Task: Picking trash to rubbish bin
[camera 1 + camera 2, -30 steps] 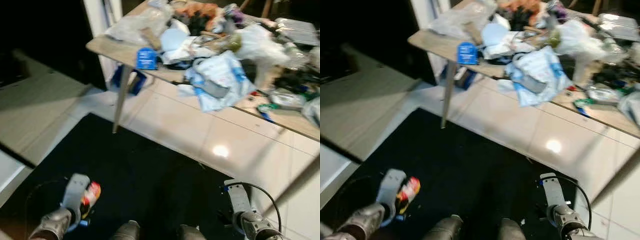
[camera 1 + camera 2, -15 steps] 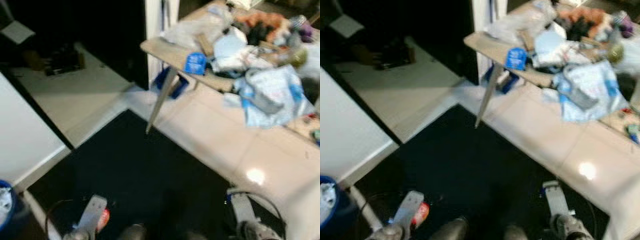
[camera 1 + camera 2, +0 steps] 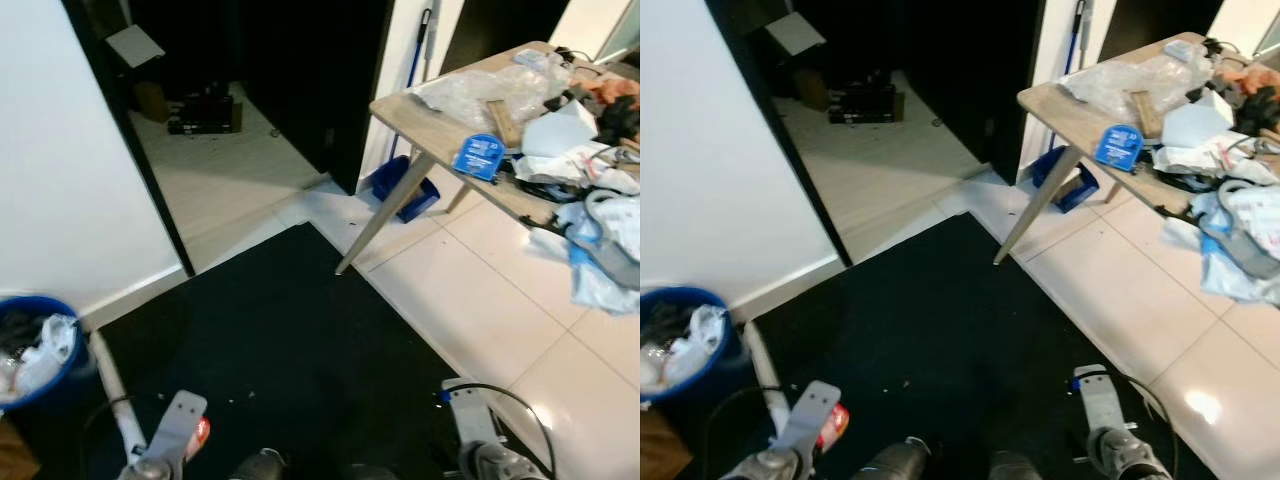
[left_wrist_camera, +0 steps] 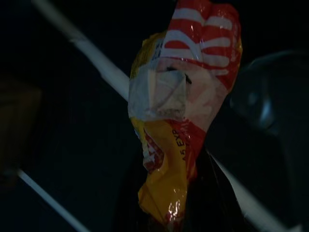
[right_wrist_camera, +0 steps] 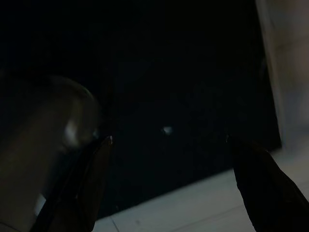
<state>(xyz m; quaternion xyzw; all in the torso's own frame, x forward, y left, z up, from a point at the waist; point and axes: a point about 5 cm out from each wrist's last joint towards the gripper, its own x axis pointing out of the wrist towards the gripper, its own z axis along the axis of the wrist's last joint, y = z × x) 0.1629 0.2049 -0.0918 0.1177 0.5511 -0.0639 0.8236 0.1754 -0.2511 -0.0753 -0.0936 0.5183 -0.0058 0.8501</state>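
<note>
My view has swung left off the cluttered table (image 3: 430,110), bringing the blue rubbish bin (image 3: 45,345) in at my left, so with my left gripper (image 3: 180,440) clamped on the red-and-yellow wrapper (image 4: 186,111) and my right gripper (image 5: 169,159) spread empty, I judge the drop is near.

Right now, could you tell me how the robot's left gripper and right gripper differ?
The left gripper is shut on a red and yellow snack wrapper; the right gripper holds nothing, its fingers spread wide. The left gripper hangs on the side of the blue rubbish bin; the right gripper hangs nearer the white tiles. Both hang low over the black mat.
</note>
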